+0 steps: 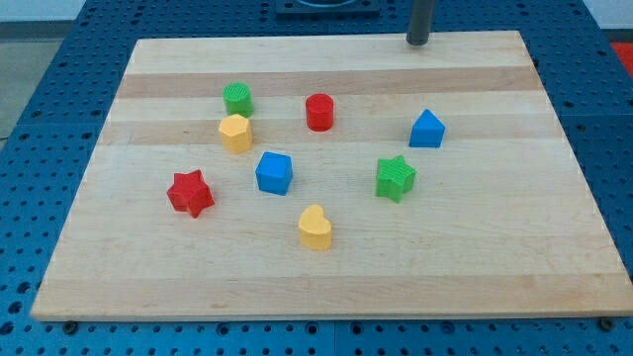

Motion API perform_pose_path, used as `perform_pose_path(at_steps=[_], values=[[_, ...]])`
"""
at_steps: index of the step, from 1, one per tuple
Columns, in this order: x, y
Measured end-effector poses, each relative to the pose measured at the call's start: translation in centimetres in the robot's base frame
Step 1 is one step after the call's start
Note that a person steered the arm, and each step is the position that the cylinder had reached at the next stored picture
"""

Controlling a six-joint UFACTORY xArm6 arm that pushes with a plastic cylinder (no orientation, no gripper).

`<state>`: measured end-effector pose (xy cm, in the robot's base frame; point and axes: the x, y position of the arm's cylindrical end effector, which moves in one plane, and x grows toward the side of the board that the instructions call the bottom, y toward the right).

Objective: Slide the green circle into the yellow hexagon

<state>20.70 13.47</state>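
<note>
Camera view, single frame. Pale wooden board (326,287) w/ lengthwise grain stripes, lying on a blue perforated table (40,59).

Tool: straight dark grey rod; my tip (418,44) sits at the view's top edge of the board, right of centre. It's a bare rod w/o jaws, so nothing is grasped and it touches no block. Nearest blocks are the red cylinder and the blue house-shaped block, both well apart from it.

Task items: small green plastic circle block (237,99) in the upper-left part of the board. Yellow plastic hexagon block (235,133) directly below it toward the view's bottom; the two are just beside each other, apparently touching or nearly so, can't tell which at this res.

Others:
- red plastic cylinder block (319,112), right of the green circle, approx same row.
- blue plastic house-shaped block (426,129), far right of the group.
- green plastic star block (395,178), below-left of the blue house shape.
- blue plastic cube block (274,172), near board centre, below-right of the yellow hexagon.
- red plastic star block (190,193), leftmost.
- yellow plastic heart block (316,226), lowest in view, below-right of the blue cube.

All blocks upright, none stacked.
</note>
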Motion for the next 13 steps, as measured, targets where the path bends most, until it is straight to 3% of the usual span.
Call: perform_pose_path(at_steps=[1,4,5,7,9,11,12,13], values=[[2.5,-3.7],[5.0,-23.4],[7.7,-25.5],[11.5,-25.5],[11.2,-30.7],[13.1,-21.5],[14.0,-21.6],[13.9,-26.3]])
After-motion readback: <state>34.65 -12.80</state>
